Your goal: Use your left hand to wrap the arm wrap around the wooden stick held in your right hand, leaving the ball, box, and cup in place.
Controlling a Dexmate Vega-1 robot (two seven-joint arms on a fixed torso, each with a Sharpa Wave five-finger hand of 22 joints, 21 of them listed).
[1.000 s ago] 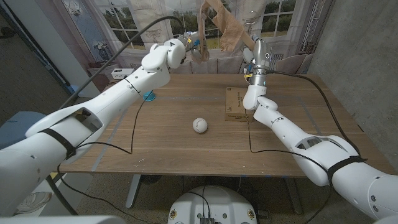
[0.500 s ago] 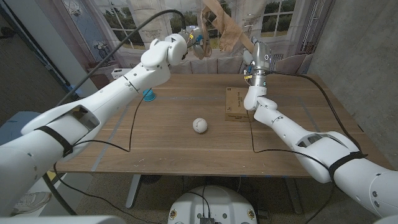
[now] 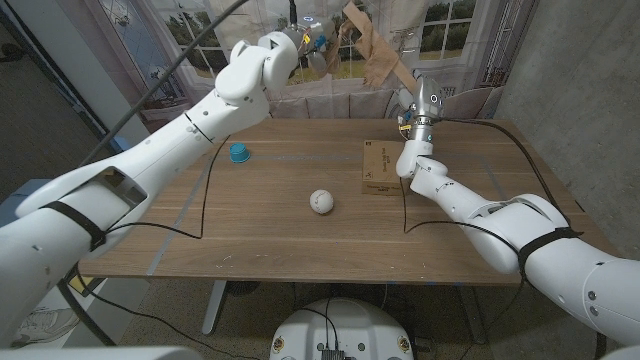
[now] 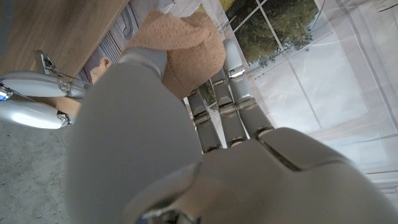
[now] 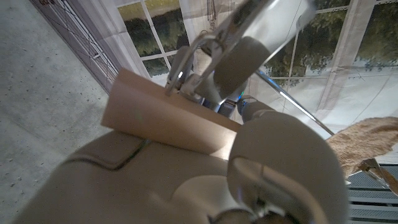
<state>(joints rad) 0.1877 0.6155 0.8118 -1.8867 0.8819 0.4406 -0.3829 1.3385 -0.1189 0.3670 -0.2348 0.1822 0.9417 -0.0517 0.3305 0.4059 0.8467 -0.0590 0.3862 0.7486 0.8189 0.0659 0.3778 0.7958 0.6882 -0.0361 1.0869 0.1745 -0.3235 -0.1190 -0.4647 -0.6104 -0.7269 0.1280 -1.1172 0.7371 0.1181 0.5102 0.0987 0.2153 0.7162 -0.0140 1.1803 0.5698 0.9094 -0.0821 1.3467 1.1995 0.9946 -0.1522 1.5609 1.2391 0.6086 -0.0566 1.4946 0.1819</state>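
Overhead, the raised left hand (image 3: 305, 50) pinches the tan fabric arm wrap (image 3: 372, 55) between its fingers, the wrap's far end draped on the pale wooden stick (image 3: 392, 68) gripped by the upright right hand (image 3: 415, 100).

The arm wrap (image 4: 186, 46) is showing as fuzzy, matt tan cloth. The wooden stick (image 5: 165, 118) is looking smooth and pale. Both hands, left (image 4: 205, 168) and right (image 5: 205, 180), are appearing as glossy plastic. The table (image 3: 280, 240) is showing matt wood grain; the box (image 3: 379, 167) is perhaps cardboard.

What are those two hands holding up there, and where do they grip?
Right hand grips the wooden stick's lower end; left hand holds the arm wrap, exact spot unclear.
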